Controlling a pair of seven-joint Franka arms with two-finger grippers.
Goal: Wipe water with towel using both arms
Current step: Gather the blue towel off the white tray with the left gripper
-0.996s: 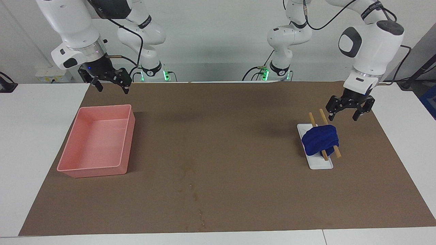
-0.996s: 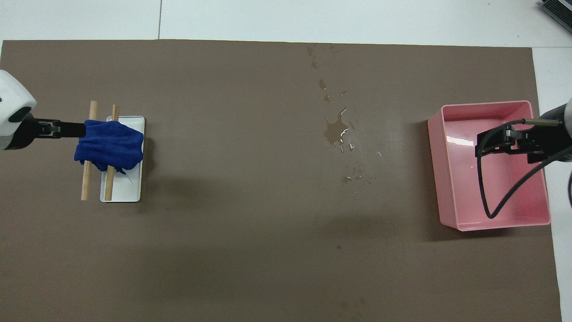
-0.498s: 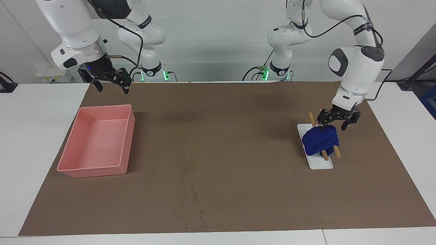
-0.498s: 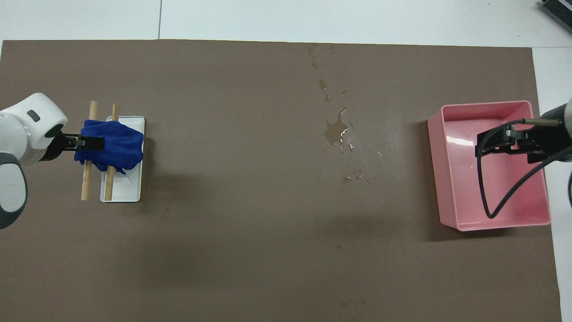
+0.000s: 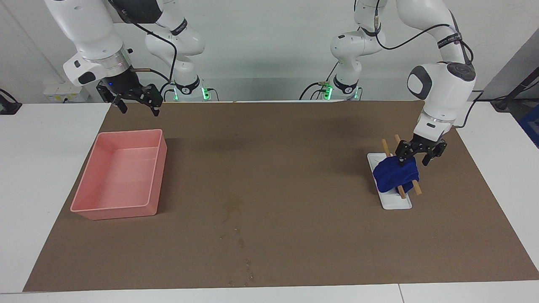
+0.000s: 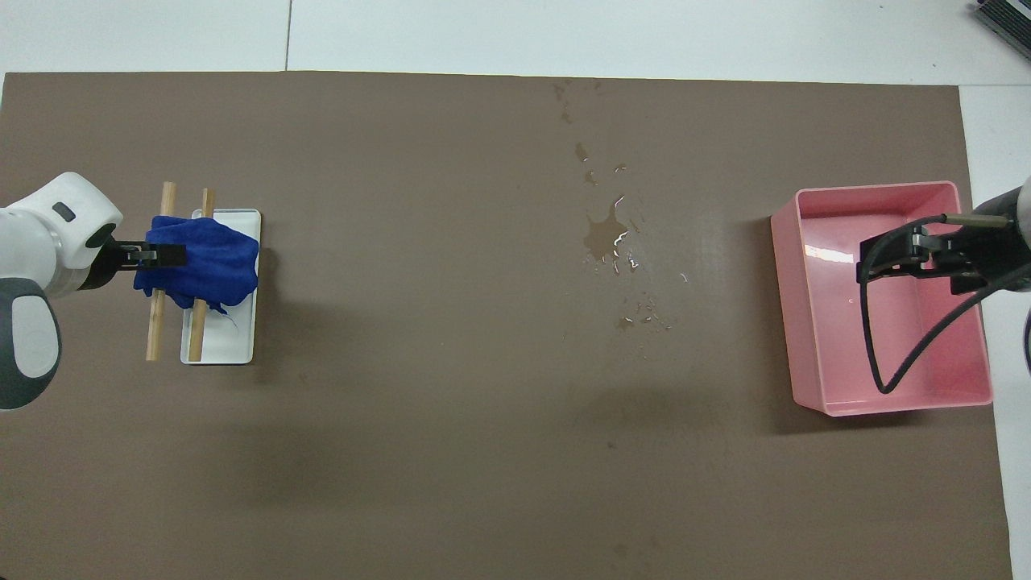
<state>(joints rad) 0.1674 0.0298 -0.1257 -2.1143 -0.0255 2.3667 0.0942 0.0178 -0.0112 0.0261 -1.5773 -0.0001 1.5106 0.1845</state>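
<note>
Now dropped onto towel (image 5: 396,174), draped over two sticks (image 5: 414,186) on white tray (image 5: 396,202) near bench's left-arm end; left fingers (image 5: 414,159) narrowing around its top, grasp not yet certain. Right fingers (image 5: 135,104) waiting spread above pink bin (image 5: 120,206). Water (image 6: 604,236) mid-bench, awaiting wiping

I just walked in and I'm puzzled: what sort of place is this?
Probably a robotics lab. Two white arms, left gripper at a blue towel, work over a brown mat with a pink tray.
</note>
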